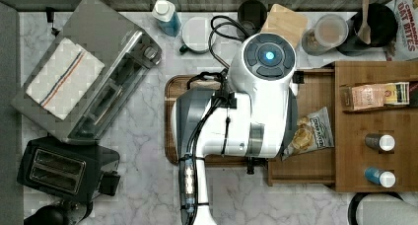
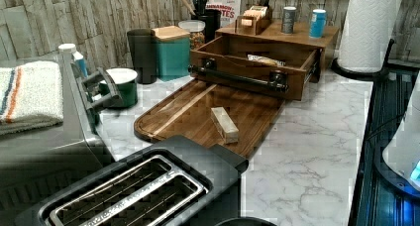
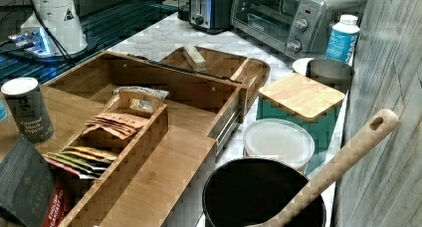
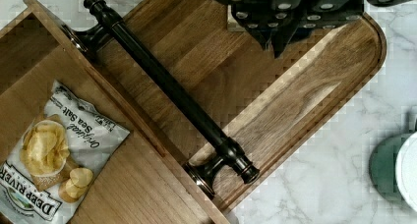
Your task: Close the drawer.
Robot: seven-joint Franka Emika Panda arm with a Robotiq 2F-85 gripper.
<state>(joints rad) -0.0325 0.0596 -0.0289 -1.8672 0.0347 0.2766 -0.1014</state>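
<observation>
The brown wooden drawer [image 1: 305, 166] stands pulled out of the organizer [image 1: 374, 116], over the dark tray [image 1: 170, 111]. A chip bag [image 4: 54, 155] lies inside the drawer [image 4: 123, 194]. Its long black bar handle [image 4: 172, 91] runs across the front on two posts, also seen at the drawer front [image 2: 247, 84] as the handle [image 2: 237, 76]. My gripper [image 4: 278, 44] hangs shut above the tray [image 4: 305, 96], a short way out from the handle and not touching it. In the top view the white arm [image 1: 256, 101] covers the gripper and most of the handle.
A small wooden block [image 2: 224, 124] lies on the tray [image 2: 198, 112]. A toaster oven [image 1: 93, 77] and a toaster [image 1: 64, 170] fill the top view's left. A green mug [image 2: 121, 84], a teal canister [image 2: 171, 52] and jars line the back wall. A paper towel roll [image 2: 369, 28] stands beside the organizer.
</observation>
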